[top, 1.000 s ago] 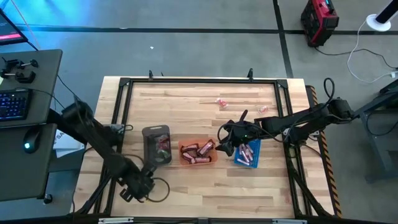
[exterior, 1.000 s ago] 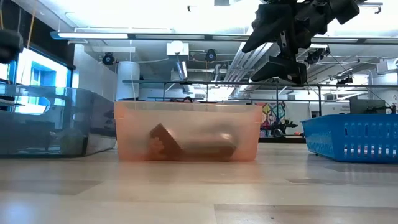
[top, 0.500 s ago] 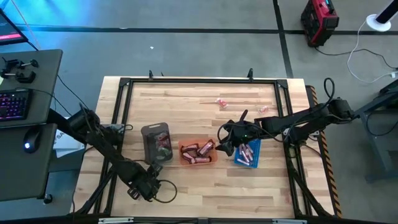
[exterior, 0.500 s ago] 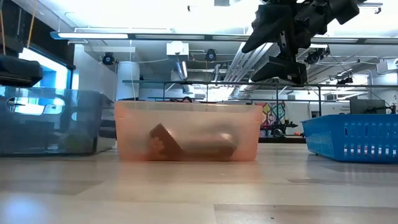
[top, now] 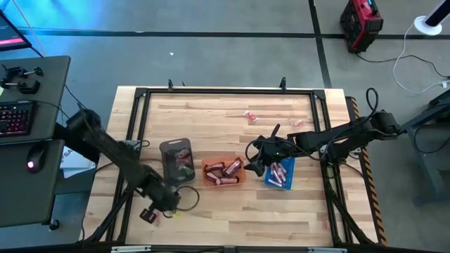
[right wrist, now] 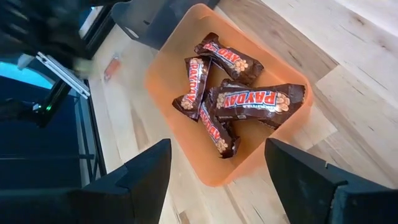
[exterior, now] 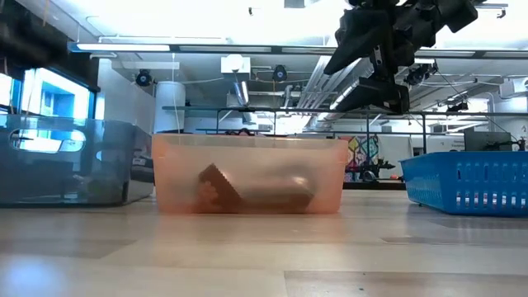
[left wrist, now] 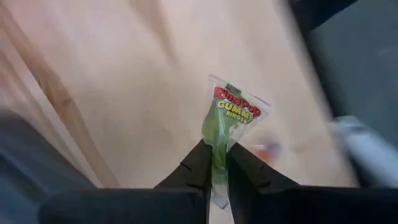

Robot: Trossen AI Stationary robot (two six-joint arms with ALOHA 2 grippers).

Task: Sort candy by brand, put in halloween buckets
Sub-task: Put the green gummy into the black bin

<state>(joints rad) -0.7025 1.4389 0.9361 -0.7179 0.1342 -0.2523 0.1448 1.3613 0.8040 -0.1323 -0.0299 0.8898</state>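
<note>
A: What has the left gripper [left wrist: 214,163] got?

B: Its fingers are clenched on a green gummy candy packet [left wrist: 229,124], pinched low on the wrapper so the printed end fans out ahead of the tips. Probably the thin edge is the easiest part to catch off a flat board.

A: Where is that pincer?

B: At the near-left corner of the wooden table [top: 232,211], with the dark grey bucket [top: 176,161] just beyond it.

A: And the right gripper [right wrist: 214,177]?

B: Released, fingers spread wide, hovering. The orange bucket [right wrist: 283,140] lies directly ahead of it with brown bars [right wrist: 258,99] piled inside; the blue bucket [top: 280,173] sits under its arm, holding pink pieces. It looks parked over the sorted piles, waiting.

A: Anything left loose?

B: A few pink candies [top: 250,115] lie well beyond the right pincer, toward the far edge.

A: The surroundings?

B: Pale planks in a black frame, grey floor, a keyboard [top: 15,118] on a desk, ceiling ducting.
</note>
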